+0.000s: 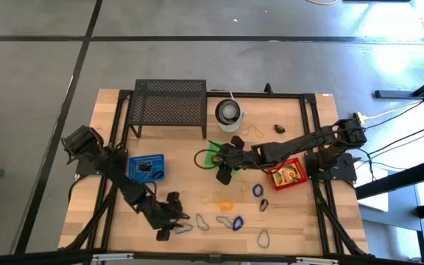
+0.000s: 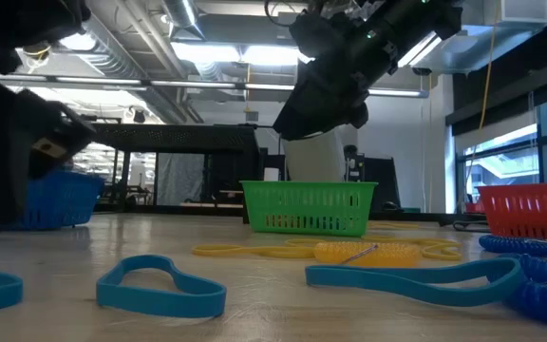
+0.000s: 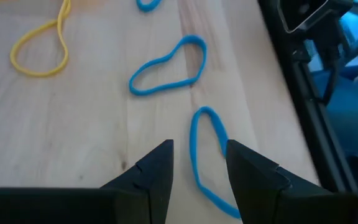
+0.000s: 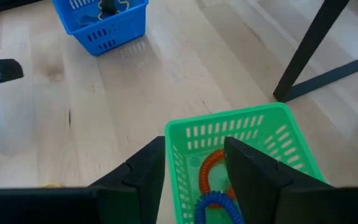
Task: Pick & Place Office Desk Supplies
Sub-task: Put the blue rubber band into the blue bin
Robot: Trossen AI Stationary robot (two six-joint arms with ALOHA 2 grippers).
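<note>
- Left gripper hovers low over the near edge of the table with its fingers apart and nothing between them; a blue band lies flat on the wood right under the gap, one side of its loop running between the fingertips
- Right gripper hangs over the green basket near the table's middle, fingers apart and empty; an orange coil and a blue coil already lie inside the basket
- You should expect the band to be very light, thin and floppy, so it will likely sag and fold once lifted and weigh next to nothing
- Because it lies flush on the wood, you probably need the fingertips down to the surface, pinching across one strand at the loop's narrow part, not around the whole loop
- Its rubbery look suggests decent grip, but a thin strand can slip out of a shallow pinch
- Other loose supplies wait nearby: a second blue band, a yellow band, and the blue basket beside the left arm
</note>
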